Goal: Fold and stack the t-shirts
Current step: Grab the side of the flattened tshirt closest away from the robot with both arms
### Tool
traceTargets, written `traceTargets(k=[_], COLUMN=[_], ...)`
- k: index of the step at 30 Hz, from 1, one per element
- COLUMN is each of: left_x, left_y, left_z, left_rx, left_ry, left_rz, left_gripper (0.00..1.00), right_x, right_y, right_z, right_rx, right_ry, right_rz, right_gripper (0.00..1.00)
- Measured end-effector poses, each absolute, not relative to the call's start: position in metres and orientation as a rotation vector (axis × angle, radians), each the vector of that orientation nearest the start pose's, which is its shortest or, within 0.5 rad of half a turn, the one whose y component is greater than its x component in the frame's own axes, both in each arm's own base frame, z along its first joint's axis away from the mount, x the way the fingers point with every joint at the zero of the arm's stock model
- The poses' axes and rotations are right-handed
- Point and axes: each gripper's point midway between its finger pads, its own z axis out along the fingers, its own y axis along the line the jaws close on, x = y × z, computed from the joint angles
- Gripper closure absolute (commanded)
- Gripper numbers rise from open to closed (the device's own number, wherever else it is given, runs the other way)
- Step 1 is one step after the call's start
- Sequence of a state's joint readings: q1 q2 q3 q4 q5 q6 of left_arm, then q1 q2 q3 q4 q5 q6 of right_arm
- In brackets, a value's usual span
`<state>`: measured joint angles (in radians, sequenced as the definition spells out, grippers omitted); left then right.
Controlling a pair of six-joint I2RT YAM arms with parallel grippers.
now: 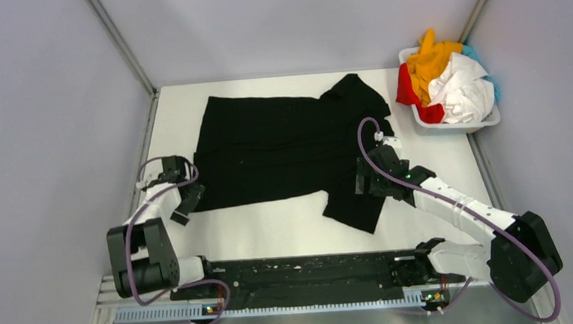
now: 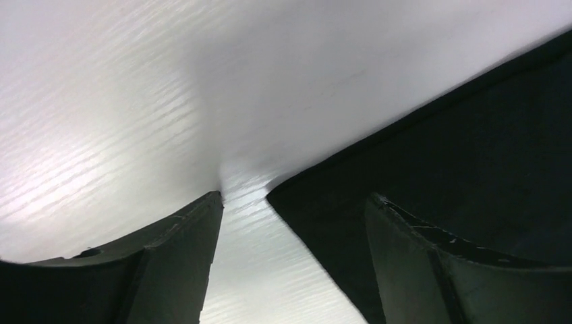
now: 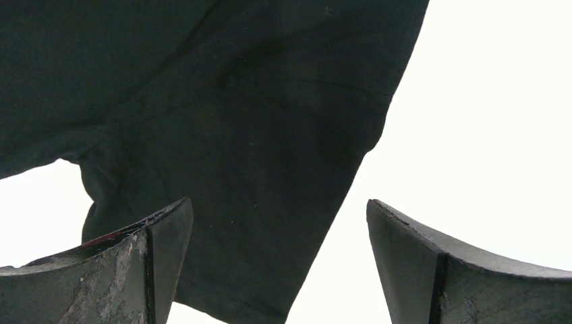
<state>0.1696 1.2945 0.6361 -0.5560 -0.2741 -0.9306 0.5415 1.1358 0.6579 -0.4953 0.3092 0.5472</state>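
A large black t-shirt (image 1: 282,143) lies spread flat on the white table, collar end to the right, hem to the left. My left gripper (image 1: 189,200) is open at the shirt's near left hem corner (image 2: 297,196); the corner sits between its jaws, low over the table. My right gripper (image 1: 361,178) is open just above the near sleeve (image 3: 270,223), its jaws straddling the sleeve's right edge. Orange-yellow (image 1: 431,59), red (image 1: 408,88), white (image 1: 461,90) and teal (image 1: 474,53) t-shirts are heaped in the basket.
A white plastic basket (image 1: 458,127) stands at the far right corner of the table. Grey walls enclose the table on the left, back and right. A black rail (image 1: 305,275) with the arm bases runs along the near edge.
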Motion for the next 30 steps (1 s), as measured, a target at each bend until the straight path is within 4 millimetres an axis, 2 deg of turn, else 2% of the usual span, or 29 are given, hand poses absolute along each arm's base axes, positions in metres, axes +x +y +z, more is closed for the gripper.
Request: traceTargets(k=[3, 6, 7, 9, 10, 15, 19, 23, 27, 30], left_x=[0.250, 0.262, 0.266, 0.273, 0.278, 0.294, 0.301, 0.297, 0.285, 0.281], left_y=[0.059, 0.062, 0.063, 0.065, 0.066, 0.062, 0.060, 0.057, 0.052, 0.050], left_z=[0.018, 0.018, 0.017, 0.017, 0.017, 0.017, 0.019, 0.021, 0.021, 0.023], left_rx=[-1.479, -1.474, -1.467, -1.463, -1.457, -1.439, -1.421, -1.405, -1.400, -1.397], left_ry=[2.281, 2.293, 2.303, 2.311, 2.313, 2.314, 2.285, 2.251, 2.252, 2.254], left_rz=[0.180, 0.190, 0.193, 0.194, 0.187, 0.120, 0.068, 0.036, 0.019, 0.005], left_gripper=[0.33, 0.51, 0.60, 0.90, 1.00, 1.00, 1.00, 1.00, 1.00, 1.00], right_x=[0.239, 0.233, 0.232, 0.229, 0.228, 0.224, 0.206, 0.180, 0.158, 0.149], right_y=[0.104, 0.100, 0.098, 0.097, 0.096, 0.099, 0.118, 0.137, 0.145, 0.148], right_z=[0.065, 0.061, 0.060, 0.058, 0.057, 0.056, 0.049, 0.037, 0.023, 0.017], right_rx=[0.129, 0.130, 0.131, 0.132, 0.132, 0.125, 0.035, -0.085, -0.156, -0.165], right_ry=[2.479, 2.496, 2.499, 2.505, 2.508, 2.526, 2.575, 2.650, 2.725, 2.759], right_rz=[0.053, 0.032, 0.027, 0.019, 0.017, 0.034, 0.075, 0.078, 0.054, 0.048], right_gripper=[0.01, 0.01, 0.02, 0.03, 0.04, 0.10, 0.16, 0.23, 0.35, 0.50])
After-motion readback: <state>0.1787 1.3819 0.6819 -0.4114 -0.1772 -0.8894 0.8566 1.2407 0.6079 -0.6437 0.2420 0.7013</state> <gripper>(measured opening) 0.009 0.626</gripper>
